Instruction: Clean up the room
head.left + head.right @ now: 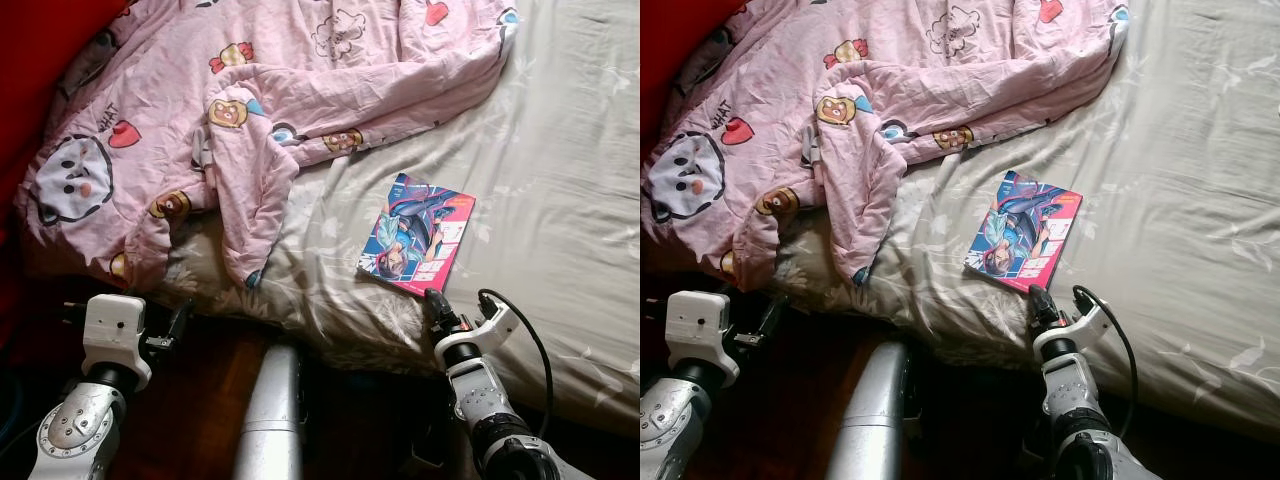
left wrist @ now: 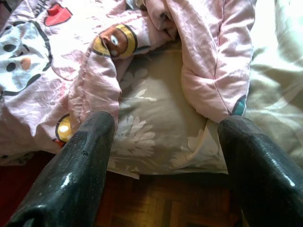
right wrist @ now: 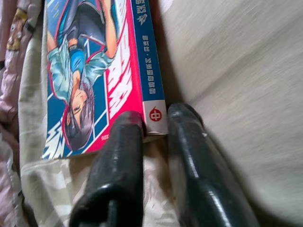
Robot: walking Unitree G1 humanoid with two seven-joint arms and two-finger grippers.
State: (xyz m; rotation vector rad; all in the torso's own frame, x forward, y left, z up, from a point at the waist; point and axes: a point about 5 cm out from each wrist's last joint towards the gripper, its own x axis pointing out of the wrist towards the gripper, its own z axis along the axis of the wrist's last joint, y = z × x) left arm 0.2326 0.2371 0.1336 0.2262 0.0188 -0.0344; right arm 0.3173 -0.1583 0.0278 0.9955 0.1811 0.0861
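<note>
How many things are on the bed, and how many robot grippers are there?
Blanket, pink: 1
Book: 1
Grippers, left gripper and right gripper: 2
Total: 4

A pink quilt (image 1: pixel 290 90) printed with cartoon faces, red hearts and sweets. A grey-beige bedsheet (image 1: pixel 560 200) with a pale leaf pattern. A book (image 1: pixel 417 234) with a red, blue and teal comic-style cover. Dark reddish-brown wooden floor (image 1: pixel 200 400).
</note>
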